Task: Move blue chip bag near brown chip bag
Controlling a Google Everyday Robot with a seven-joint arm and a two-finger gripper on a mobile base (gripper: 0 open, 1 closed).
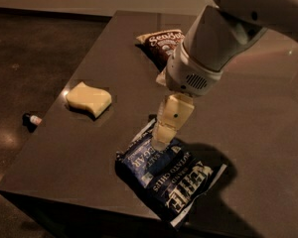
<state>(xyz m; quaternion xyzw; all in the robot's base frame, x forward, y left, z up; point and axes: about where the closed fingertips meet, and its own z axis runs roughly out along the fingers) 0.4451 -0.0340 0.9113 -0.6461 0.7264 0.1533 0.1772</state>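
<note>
Hanging from a bulky white robot arm (213, 38), the cream-coloured two-finger gripper (160, 144) pointed down at the upper left end of the blue chip bag (181, 182), a crinkly dark navy bag with white block lettering and white edges. The tip was well above the bag's surface, not touching it. The gripper was seen edge-on as a single column, so how wide it stood, and whether it had hold of anything, could not be told.

The blue bag lay flat on the dark, smooth table (268, 133), close to the near edge. Its long axis ran from upper left to lower right. The end with the largest lettering pointed toward the near edge, and the lettering read upside down. The arm's shadow darkened the bag's right side.

The brown chip bag (161, 41), dark brown with white cursive lettering, lay at the far side of the table, well apart from the blue bag. Its nearer portion was hidden behind the arm's wrist housing. The upper arm was cut off by the top and right borders.

A pale-yellow wavy block (88, 99) sat on the table's left side. A small dark object (31, 118) on the floor beside the table was too small to identify.
</note>
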